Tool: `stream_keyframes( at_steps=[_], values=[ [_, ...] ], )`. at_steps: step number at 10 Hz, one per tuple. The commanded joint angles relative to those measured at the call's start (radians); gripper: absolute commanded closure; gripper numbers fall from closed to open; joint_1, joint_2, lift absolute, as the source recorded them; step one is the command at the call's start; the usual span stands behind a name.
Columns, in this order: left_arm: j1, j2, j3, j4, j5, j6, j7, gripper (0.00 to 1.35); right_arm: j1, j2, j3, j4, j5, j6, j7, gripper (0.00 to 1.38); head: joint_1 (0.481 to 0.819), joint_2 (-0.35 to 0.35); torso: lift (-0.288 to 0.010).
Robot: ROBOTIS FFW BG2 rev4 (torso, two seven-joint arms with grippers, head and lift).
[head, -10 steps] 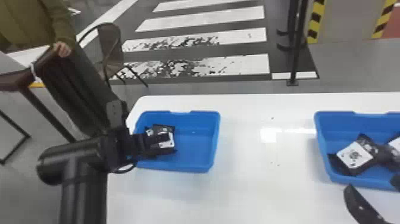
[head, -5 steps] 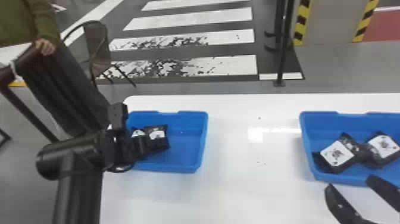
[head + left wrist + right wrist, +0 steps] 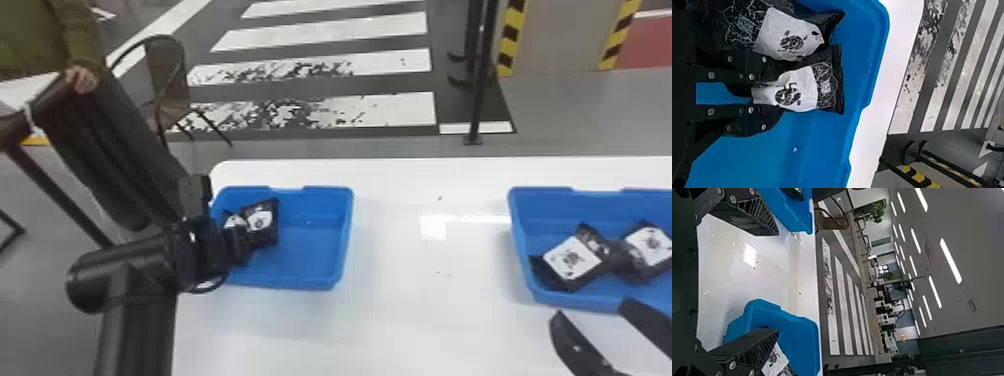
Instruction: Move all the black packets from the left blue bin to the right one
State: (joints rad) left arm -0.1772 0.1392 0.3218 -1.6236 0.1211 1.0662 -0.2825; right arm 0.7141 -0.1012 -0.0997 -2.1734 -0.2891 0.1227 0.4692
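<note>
Evidently the left tool (image 3: 774, 93) pinches a black packet (image 3: 807, 89) in the left blue bin (image 3: 312, 257), centre-left of the head frame. Grasping is in hand; next, a clean lift. Lower right, the right tool (image 3: 592, 307) hangs open.

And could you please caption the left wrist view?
Black left gripper pinches a white-labelled black packet beside another packet in the blue plastic bin.

The head view looks forward and down over the table (image 3: 390, 325); the left wrist view peers closely into the left bin (image 3: 310, 255), the right one outward, catching the ceiling (image 3: 977, 266). All share that bin and the floor stripes (image 3: 380, 109).
</note>
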Motion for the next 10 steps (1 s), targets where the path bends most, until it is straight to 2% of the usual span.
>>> stream_keyframes(
  at_steps=[1, 4, 7, 10],
  values=[
    [0.047, -0.001, -0.003, -0.086, 0.015, -0.013, -0.021, 1.21, 0.000, -0.002, 0.000, 0.000, -0.002, 0.000, 0.002, 0.15, 0.695, 0.226, -0.140],
    [0.209, -0.004, -0.045, -0.380, 0.144, -0.040, -0.034, 1.21, -0.012, -0.002, 0.002, -0.017, -0.008, 0.012, 0.011, 0.15, 0.695, 0.190, -0.140],
    [0.359, 0.010, -0.152, -0.596, 0.298, -0.087, -0.047, 1.21, -0.110, -0.020, 0.052, -0.032, -0.082, 0.140, 0.069, 0.17, 0.695, 0.113, -0.140],
    [0.423, 0.011, -0.260, -0.660, 0.385, -0.116, -0.064, 1.21, -0.248, -0.038, 0.114, -0.015, -0.184, 0.238, 0.106, 0.17, 0.695, 0.062, -0.140]
  ],
)
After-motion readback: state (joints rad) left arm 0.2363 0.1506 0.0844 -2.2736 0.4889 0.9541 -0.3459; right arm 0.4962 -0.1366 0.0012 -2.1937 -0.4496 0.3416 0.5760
